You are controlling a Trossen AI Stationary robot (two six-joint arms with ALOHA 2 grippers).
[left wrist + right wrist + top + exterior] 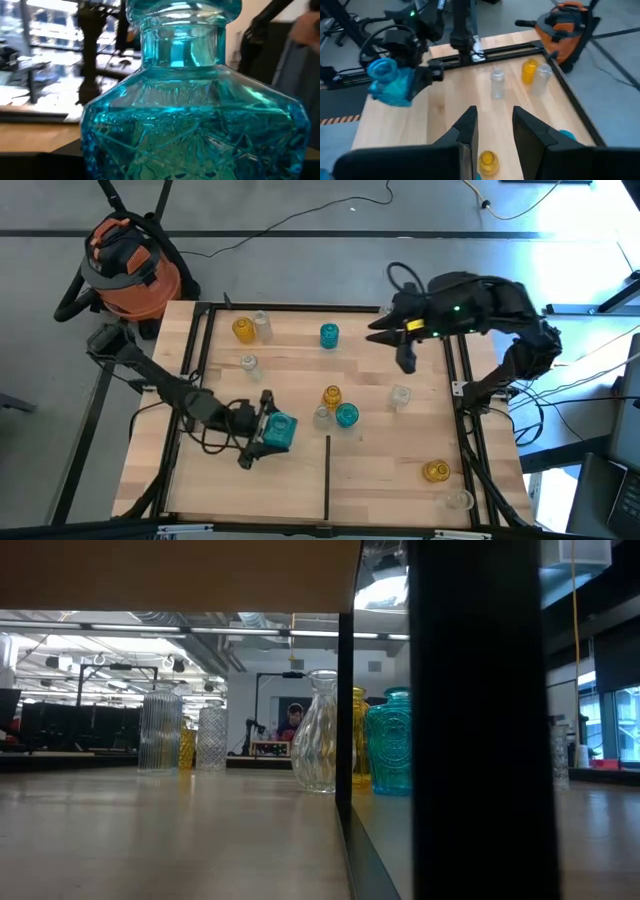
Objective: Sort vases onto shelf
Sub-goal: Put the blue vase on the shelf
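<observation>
My left gripper [268, 430] is shut on a teal-blue square vase [281, 430] over the shelf's near left part. The vase fills the left wrist view [195, 125] and also shows in the right wrist view [390, 85]. My right gripper [495, 117] is open and empty, above the shelf's [300, 480] far right part [380, 332]. Other vases stand on their bases on the shelf. At the far left are an amber one [243, 330] and two clear ones [263, 325] [248, 364], with a teal one [329, 335] farther right. In the middle are an amber [331, 396], a clear [322, 417] and a teal one [346, 415]. My left gripper holds the teal square vase by its wide body [407, 82], pinched between the two fingers. The fingers come about level from the table's left. In the left wrist view the vase partly hides the fingers. The vase is tilted, neck [380, 67] up, and looks clear of the shelf.
More vases stand to the right: a clear one [400, 396], an amber one [435, 471] and a clear one [458, 499] near the front corner. Black frame rails [200, 380] [465, 450] border the shelf, and a dark divider line [328, 475] runs to its near edge. An orange vacuum [130, 265] stands beyond the far left corner.
</observation>
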